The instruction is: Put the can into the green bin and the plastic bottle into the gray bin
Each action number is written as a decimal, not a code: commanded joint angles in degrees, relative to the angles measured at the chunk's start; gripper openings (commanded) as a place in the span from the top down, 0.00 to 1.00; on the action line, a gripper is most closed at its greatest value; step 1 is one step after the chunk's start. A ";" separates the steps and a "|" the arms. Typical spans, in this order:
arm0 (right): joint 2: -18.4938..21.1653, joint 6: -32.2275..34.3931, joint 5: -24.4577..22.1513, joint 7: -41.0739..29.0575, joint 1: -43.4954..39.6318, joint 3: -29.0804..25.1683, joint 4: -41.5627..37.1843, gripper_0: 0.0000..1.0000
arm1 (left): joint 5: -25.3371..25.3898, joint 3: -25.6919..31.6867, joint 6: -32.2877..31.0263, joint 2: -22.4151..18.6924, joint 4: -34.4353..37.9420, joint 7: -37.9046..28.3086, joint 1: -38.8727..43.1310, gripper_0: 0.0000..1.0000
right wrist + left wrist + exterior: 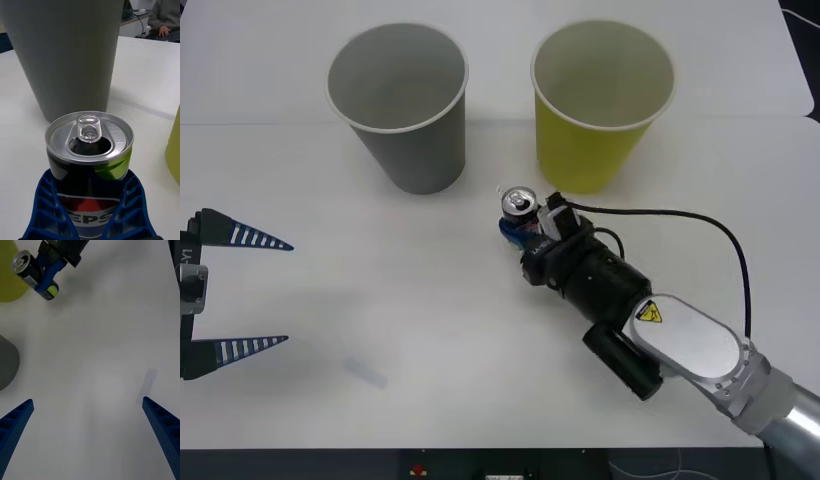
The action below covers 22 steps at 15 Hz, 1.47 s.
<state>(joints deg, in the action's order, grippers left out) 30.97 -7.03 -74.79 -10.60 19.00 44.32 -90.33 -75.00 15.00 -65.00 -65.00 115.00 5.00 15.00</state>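
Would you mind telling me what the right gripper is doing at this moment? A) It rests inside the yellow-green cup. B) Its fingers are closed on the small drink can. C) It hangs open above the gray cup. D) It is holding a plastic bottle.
B: the right gripper has its blue fingers on either side of the can, between the gray bin and the green bin.

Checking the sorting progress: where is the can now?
In the front view the can sits clamped in the right gripper, near table centre, just before the gap between the gray bin and green bin.

can label btm cut off, fingers partly covering
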 commanded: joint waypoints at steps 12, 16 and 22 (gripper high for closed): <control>29.06 34.01 10.81 -15.68 -3.35 -13.74 -17.51 1.00 | 0.00 0.00 0.00 0.00 0.00 0.00 0.00 0.00; 31.79 44.29 9.40 -22.54 -6.34 -24.20 -20.76 1.00 | 0.00 0.00 0.00 0.00 0.00 0.00 0.00 0.00; 29.41 66.18 -5.01 -41.52 -7.66 -44.41 -25.77 1.00 | 0.00 0.00 0.00 0.00 0.00 0.00 0.00 0.00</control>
<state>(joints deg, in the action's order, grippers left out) 61.10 56.93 -78.23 -49.30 11.27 2.00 -115.34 -75.00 15.00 -65.00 -65.00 115.00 5.00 15.00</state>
